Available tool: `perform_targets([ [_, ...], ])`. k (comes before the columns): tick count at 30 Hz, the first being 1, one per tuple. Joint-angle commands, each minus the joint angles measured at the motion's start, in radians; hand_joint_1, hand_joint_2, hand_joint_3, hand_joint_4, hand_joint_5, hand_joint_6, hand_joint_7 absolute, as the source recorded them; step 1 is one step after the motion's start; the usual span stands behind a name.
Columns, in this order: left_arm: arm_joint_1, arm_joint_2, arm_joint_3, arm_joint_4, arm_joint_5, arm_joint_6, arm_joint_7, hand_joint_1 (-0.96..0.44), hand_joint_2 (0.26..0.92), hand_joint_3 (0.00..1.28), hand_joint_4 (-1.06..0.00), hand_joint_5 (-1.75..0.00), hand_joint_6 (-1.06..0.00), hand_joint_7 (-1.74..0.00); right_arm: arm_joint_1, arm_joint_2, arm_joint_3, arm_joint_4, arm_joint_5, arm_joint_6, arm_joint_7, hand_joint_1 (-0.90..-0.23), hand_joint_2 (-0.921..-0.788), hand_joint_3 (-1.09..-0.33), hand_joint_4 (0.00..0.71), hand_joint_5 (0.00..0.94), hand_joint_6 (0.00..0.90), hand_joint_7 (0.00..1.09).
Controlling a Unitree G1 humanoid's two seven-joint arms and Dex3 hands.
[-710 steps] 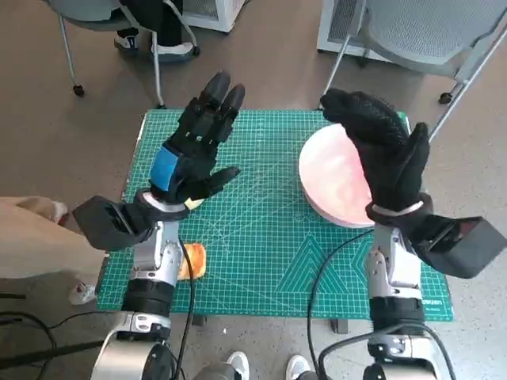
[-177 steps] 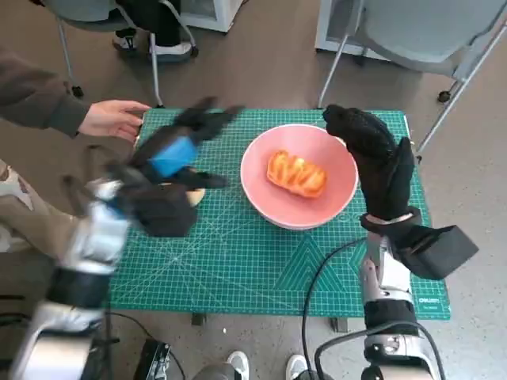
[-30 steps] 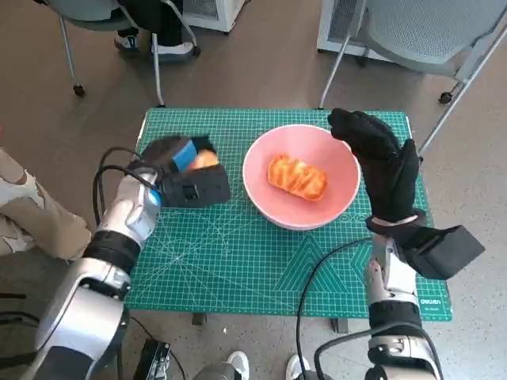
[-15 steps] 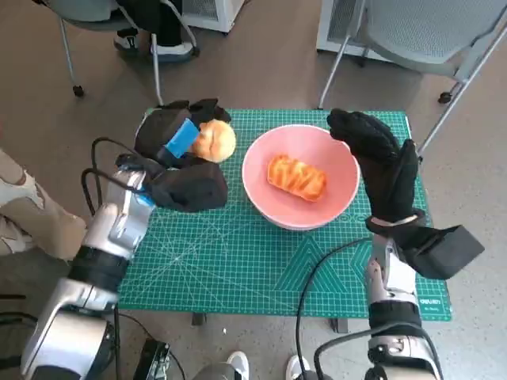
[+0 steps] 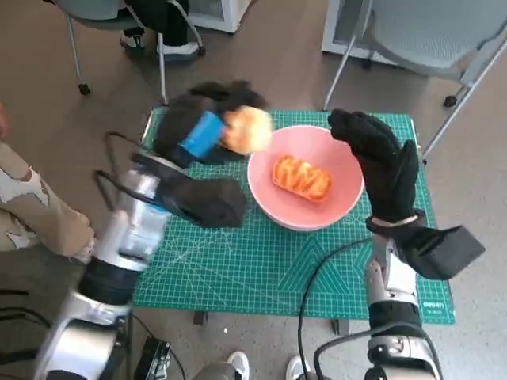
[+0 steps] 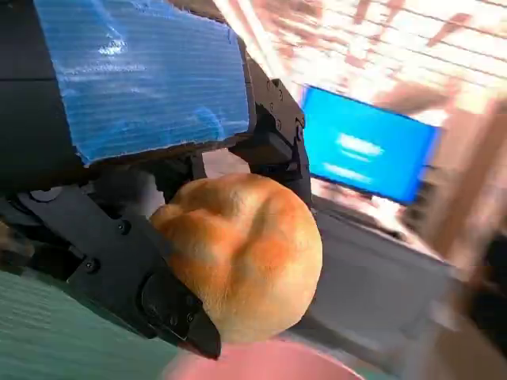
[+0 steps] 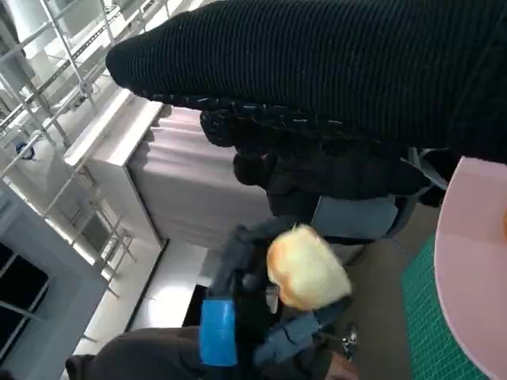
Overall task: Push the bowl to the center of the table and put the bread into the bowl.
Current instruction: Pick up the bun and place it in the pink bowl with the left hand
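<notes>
**Round bun held up beside the bowl's rim**

Green cutting mat (image 5: 261,261) covers the small surface, with chair legs and brown floor around it. At the far left edge of the head view a person's patterned trouser leg (image 5: 32,210) shows.

Left of centre, the left arm rises from below and slants up across the mat. The left robot hand (image 5: 207,131), its back blue-taped, is lifted above the surface near the mat's far edge. Its fingers (image 6: 150,285) are closed round a round bread roll (image 5: 246,129); the left wrist view shows the roll cradled against the black fingers under the taped back. In the head view the roll overlaps the left rim of the pink bowl (image 5: 348,202).

The bowl stands on the mat, a little right of the middle. Inside it lies a glazed, ridged bread (image 5: 301,177), resting on the bowl's floor.

To the right, the right forearm stands nearly upright. The right robot hand (image 5: 382,162), in its knitted glove, is spread open with nothing in it, over the bowl's right rim; whether it touches the rim is not clear.
</notes>
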State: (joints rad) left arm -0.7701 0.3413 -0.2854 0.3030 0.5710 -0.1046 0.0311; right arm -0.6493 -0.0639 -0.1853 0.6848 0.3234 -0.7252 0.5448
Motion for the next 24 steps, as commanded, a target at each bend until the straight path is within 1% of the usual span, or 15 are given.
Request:
perform_targets([
  [1,-0.046,-0.037,-0.019,0.069,-0.037,-0.072,-0.033,0.0,0.919,0.01,-0.79,-1.09,-0.66,-1.1,0.007,-0.002,-0.007,0.008,0.021,0.023,0.009,-0.627,-0.921,-0.782,0.187,0.001,0.039,0.48],
  [5,-0.083,-0.059,-0.021,0.151,-0.066,-0.131,-0.061,0.0,0.92,0.02,-0.77,-1.1,-0.65,-1.12,0.014,-0.004,-0.009,-0.002,0.027,0.027,0.008,-0.63,-0.921,-0.77,0.192,0.004,0.045,0.48],
  [9,-0.112,-0.077,-0.022,0.22,-0.077,-0.171,-0.076,0.0,0.92,0.03,-0.75,-1.12,-0.66,-1.11,0.022,-0.006,-0.007,-0.014,0.025,0.027,0.002,-0.63,-0.921,-0.765,0.195,0.005,0.048,0.48],
  [17,-0.138,-0.108,-0.03,0.316,-0.068,-0.217,-0.048,0.0,0.92,0.03,-0.75,-1.12,-0.66,-1.11,0.033,-0.013,-0.01,-0.024,0.02,0.023,-0.008,-0.628,-0.921,-0.763,0.195,0.004,0.046,0.48],
  [20,-0.142,-0.117,-0.028,0.348,-0.078,-0.236,-0.052,0.0,0.92,0.03,-0.74,-1.12,-0.66,-1.11,0.036,-0.015,-0.011,-0.031,0.018,0.027,-0.015,-0.628,-0.921,-0.763,0.194,0.004,0.046,0.48],
  [22,-0.142,-0.121,-0.027,0.361,-0.086,-0.24,-0.069,0.0,0.921,0.08,-0.67,-1.2,-0.61,-1.17,0.038,-0.017,-0.011,-0.037,0.015,0.029,-0.022,-0.628,-0.921,-0.763,0.194,0.003,0.046,0.48],
  [23,-0.143,-0.122,-0.026,0.365,-0.089,-0.24,-0.078,-0.12,0.921,0.14,-0.58,-0.99,-0.56,-1.26,0.039,-0.017,-0.011,-0.04,0.013,0.031,-0.026,-0.628,-0.921,-0.763,0.194,0.003,0.047,0.48],
  [24,-0.141,-0.119,-0.03,0.366,-0.087,-0.236,-0.093,-0.2,0.921,0.18,-0.55,-0.8,-0.53,-1.32,0.04,-0.018,-0.011,-0.044,0.012,0.033,-0.029,-0.628,-0.921,-0.763,0.194,0.003,0.047,0.48],
])
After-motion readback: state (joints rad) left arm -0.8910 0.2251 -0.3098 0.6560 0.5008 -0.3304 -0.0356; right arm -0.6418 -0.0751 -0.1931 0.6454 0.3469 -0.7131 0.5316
